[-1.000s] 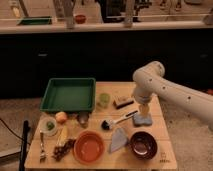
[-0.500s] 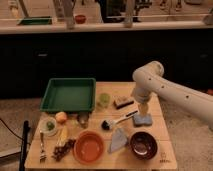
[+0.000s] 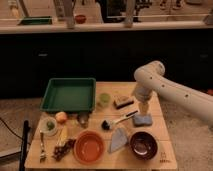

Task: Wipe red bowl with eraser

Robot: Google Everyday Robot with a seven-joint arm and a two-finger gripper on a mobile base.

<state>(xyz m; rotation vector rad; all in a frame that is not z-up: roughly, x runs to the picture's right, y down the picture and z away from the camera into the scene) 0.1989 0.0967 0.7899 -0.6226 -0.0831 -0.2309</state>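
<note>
The red bowl (image 3: 89, 146) sits at the near edge of the table (image 3: 165, 152), left of centre, upright, and we see nothing inside it. To the picture's right along that edge lie a pale grey-blue wedge (image 3: 119, 139) and then the maroon bowl (image 3: 143, 145).

One row back, the brush (image 3: 117, 121) lies slantwise with its black head toward the red bowl. Just right of it is the blue sponge pad (image 3: 142, 120).

Above that pad hangs the gripper (image 3: 145, 110), pointing down from the pale arm (image 3: 172, 92) that reaches in from the picture's right. We cannot tell whether it is released or clenched, and we see nothing in it.

The eraser (image 3: 123, 102) lies a little farther back, just beside the gripper toward the picture's left and apart from it. Its long axis runs roughly across the table, slightly tilted. We judge that the coming move turns on a short shift to that side, then a carry forward and left past the brush to the bowl.

The eraser's layers are hard to make out, the gripper's tip blends with the pad below it, and the arm is cut off at the right edge. Farthest back on the table stand the green tray (image 3: 68, 94) and a small green cup (image 3: 104, 98).
</note>
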